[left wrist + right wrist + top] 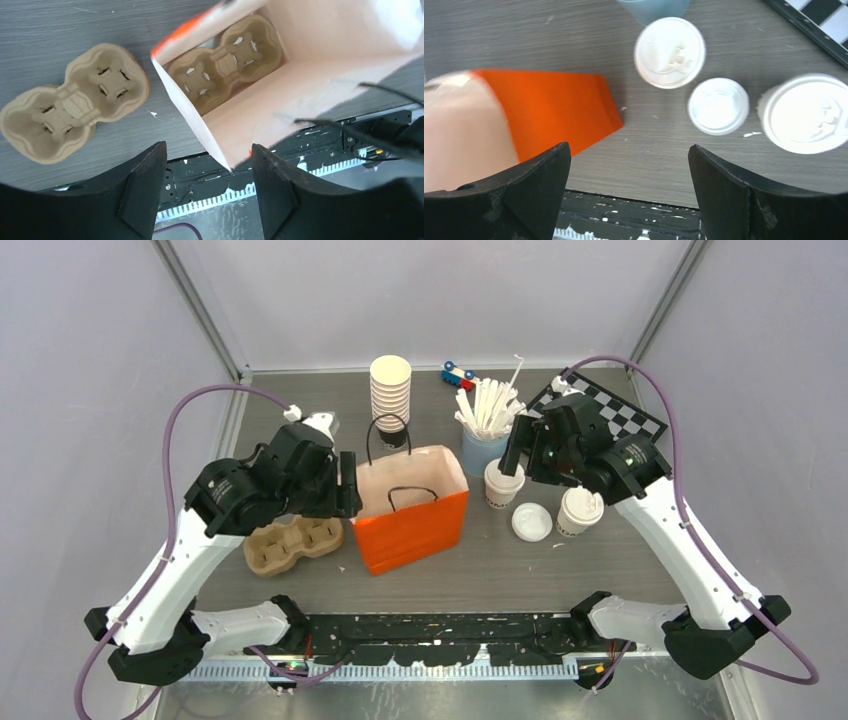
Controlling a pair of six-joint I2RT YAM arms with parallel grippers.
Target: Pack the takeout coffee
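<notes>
The left claw (208, 160), nearest the lens, stands parted and grasps nothing, above the open orange bag (410, 525). The right claw (629, 152) is spread and empty too. One carrier in the bag (225, 60) is already placed, and one spare carrier (290, 545) lies on the counter (500, 575) at the bag's 9 o'clock. The first coffee cup (500, 486) and the second coffee cup (576, 520) stand outside at its 3 o'clock, one loose lid (531, 523) between them. In my judgement, both cups remain to pack.
</notes>
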